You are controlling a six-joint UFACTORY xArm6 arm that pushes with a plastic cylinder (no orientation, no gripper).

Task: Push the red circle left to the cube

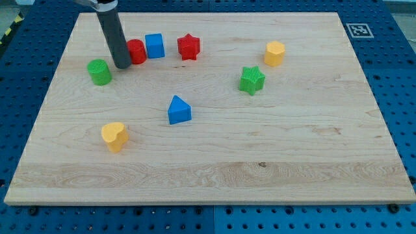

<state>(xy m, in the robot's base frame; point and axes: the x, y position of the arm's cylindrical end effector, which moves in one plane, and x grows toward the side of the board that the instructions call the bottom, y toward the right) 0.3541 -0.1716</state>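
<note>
Wooden worktop [214,162] on blue pegboard. Green circle [99,71] at 9 o'clock of my tip [122,66]. No pincer on rod, so no grip state to tell. Tip touches red circle [137,51], at its 7 o'clock. Red circle touches blue cube [155,45], at cube's 9 o'clock. Red star [188,47] at cube's 3 o'clock.

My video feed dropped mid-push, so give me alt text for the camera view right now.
My tip rests on the wooden board touching the left side of the red circle block, which sits against the left side of the blue cube. A red star block lies right of the cube, a green cylinder block left of my tip.
</note>
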